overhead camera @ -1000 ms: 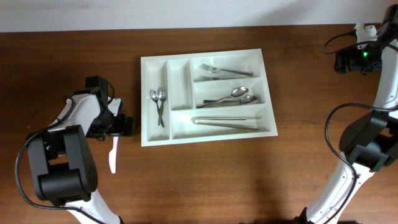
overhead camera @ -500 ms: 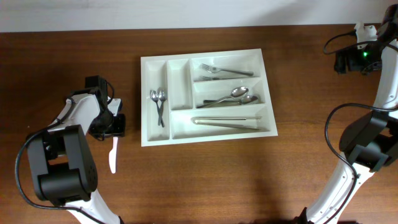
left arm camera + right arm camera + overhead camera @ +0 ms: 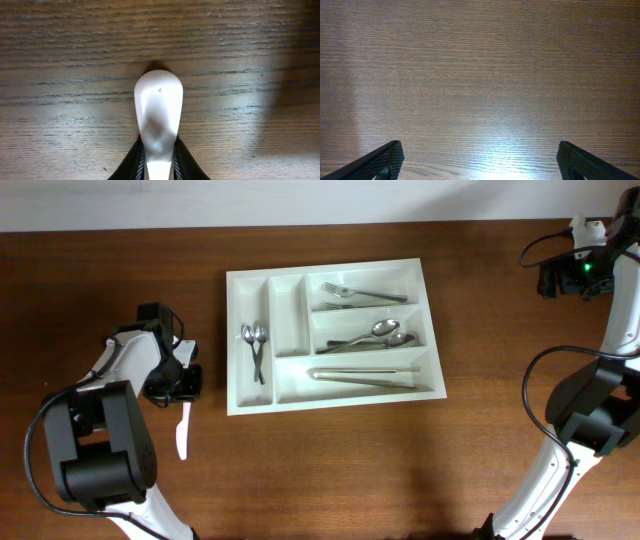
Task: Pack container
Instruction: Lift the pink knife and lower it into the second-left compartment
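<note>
The container (image 3: 233, 405), a white five-compartment cutlery tray, lies mid-table. To its left a white plastic knife (image 3: 181, 432) lies on the wood. My left gripper (image 3: 186, 383) is shut on it. In the left wrist view the knife's end (image 3: 158, 107) sticks out past the fingertips, and my left gripper (image 3: 158, 150) has both black fingers (image 3: 133, 161) pressed to the knife. My right gripper (image 3: 480, 152) stands wide open over bare wood, far from the tray at the table's back right (image 3: 562, 277).
The tray holds two forks (image 3: 355, 295), large spoons (image 3: 375, 335), tongs (image 3: 365, 375) and small spoons (image 3: 253, 345) in separate compartments. One narrow upright compartment (image 3: 288, 320) holds nothing. The right arm's base (image 3: 590, 420) stands by the front edge.
My left gripper's fingers have closed from wide open onto the white knife. The right arm has not moved.
</note>
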`<action>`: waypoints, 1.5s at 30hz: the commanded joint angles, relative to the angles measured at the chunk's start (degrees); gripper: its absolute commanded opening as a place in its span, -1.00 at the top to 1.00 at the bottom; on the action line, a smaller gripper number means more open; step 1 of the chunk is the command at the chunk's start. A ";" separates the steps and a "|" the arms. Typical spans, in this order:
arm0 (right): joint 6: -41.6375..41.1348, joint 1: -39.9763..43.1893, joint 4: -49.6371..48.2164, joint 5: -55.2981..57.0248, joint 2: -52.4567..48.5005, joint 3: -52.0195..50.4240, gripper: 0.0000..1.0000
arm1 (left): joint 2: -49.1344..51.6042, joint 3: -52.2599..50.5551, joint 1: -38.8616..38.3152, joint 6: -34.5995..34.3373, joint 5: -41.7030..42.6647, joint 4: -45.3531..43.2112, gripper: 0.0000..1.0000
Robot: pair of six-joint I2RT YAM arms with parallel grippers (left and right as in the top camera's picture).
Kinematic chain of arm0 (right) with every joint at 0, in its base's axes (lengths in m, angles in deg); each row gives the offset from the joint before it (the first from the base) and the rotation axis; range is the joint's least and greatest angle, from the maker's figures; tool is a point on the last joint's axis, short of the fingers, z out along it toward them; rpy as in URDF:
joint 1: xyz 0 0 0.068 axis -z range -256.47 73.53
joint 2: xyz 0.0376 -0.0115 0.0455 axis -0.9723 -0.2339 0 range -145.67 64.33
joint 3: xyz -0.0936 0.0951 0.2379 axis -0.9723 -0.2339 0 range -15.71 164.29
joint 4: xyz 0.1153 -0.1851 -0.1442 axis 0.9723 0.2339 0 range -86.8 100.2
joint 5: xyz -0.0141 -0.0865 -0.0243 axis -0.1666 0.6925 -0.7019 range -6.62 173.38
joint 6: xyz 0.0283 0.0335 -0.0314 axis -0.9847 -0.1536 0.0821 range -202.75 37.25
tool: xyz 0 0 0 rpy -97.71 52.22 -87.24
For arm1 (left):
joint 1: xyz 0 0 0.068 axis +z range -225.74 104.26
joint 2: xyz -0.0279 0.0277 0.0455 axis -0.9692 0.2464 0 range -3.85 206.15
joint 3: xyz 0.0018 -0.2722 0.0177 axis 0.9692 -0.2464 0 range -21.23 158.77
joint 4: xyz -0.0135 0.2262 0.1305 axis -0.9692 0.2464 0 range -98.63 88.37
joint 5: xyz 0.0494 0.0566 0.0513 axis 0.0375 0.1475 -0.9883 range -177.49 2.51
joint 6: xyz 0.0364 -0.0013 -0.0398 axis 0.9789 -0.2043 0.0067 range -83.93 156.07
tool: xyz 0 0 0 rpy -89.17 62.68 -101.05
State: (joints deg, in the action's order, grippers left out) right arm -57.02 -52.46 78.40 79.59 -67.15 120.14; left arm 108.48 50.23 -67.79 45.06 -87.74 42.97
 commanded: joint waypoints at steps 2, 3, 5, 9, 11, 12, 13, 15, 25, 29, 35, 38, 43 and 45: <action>0.17 -0.02 -0.02 -0.52 -0.39 -0.33 -0.97 | 1.22 0.24 0.11 0.09 5.31 0.55 0.96; 0.17 -0.04 -0.02 -0.52 -0.39 -0.33 -0.97 | 1.22 0.72 0.11 0.09 6.25 0.55 0.96; 0.17 -0.04 -0.02 -0.52 -0.39 -0.33 -0.97 | 1.22 2.14 0.11 0.02 7.87 0.94 0.96; 0.17 -0.04 -0.02 -0.52 -0.39 -0.33 -0.97 | 1.22 6.34 0.11 -0.76 8.00 2.47 0.96; 0.17 -0.04 -0.02 -0.52 -0.39 -0.33 -0.98 | 1.22 9.01 0.11 -0.74 7.98 3.52 0.96; 0.17 -0.02 -0.02 -0.52 -0.39 -0.33 -0.97 | 1.22 10.49 0.11 -0.74 7.98 3.87 0.96; 0.17 -0.02 -0.02 -0.52 -0.39 -0.33 -0.97 | 1.22 11.74 0.11 -0.76 7.98 4.13 0.96; 0.17 -0.02 -0.02 -0.52 -0.39 -0.33 -0.97 | 1.22 15.17 0.09 -0.76 7.98 4.66 0.96; 0.17 -0.02 -0.02 -0.52 -0.39 -0.33 -0.97 | 1.22 33.38 -4.61 -3.37 8.00 4.74 0.96; 0.17 -0.02 -0.02 -0.52 -0.39 -0.33 -0.97 | 1.22 37.55 -10.16 -3.85 7.96 0.74 0.93; 0.17 -0.04 -0.02 -0.52 -0.39 -0.33 -0.98 | 1.46 37.83 -19.52 -9.64 6.51 -7.74 0.91; 0.17 -0.04 -0.02 -0.52 -0.39 -0.33 -0.98 | 2.01 37.83 -23.37 -13.40 1.49 -10.58 0.90; 0.17 -0.02 -0.02 -0.52 -0.39 -0.33 -0.97 | 3.87 37.83 -27.39 -20.61 0.26 -12.59 0.89; 0.17 -0.02 -0.02 -0.52 -0.39 -0.33 -0.98 | 4.87 37.83 -28.24 -23.37 0.24 -11.96 0.89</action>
State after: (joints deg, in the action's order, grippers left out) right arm -57.06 -52.46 78.40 79.59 -67.15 120.14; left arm 110.41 87.28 -95.22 28.89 -85.51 30.62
